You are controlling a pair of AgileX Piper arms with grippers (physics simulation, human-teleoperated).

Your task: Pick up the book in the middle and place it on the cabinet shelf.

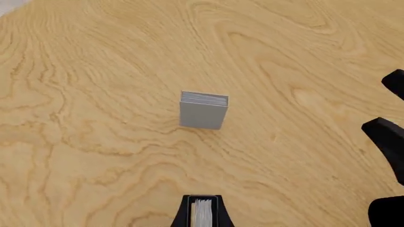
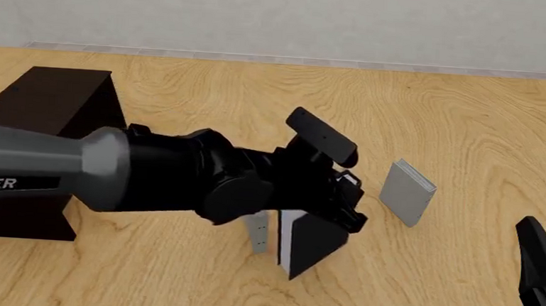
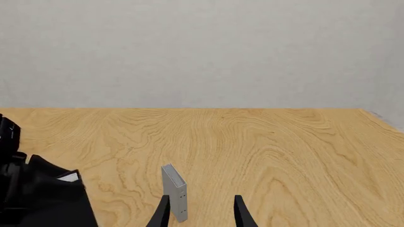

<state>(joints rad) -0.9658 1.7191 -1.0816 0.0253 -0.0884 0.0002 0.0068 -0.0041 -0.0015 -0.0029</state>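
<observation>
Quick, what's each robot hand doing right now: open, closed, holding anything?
Left hand: closed on the black book.
Right hand: open, holding nothing; a thin grey book stands just ahead of it.

Front cam high, wrist cams low/close

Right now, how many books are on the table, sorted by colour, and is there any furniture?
Black hardcover book: 1
Light-grey books: 2, one right of the black one, one left of it
Dark cabinet: 1
Total: 4 things
</observation>
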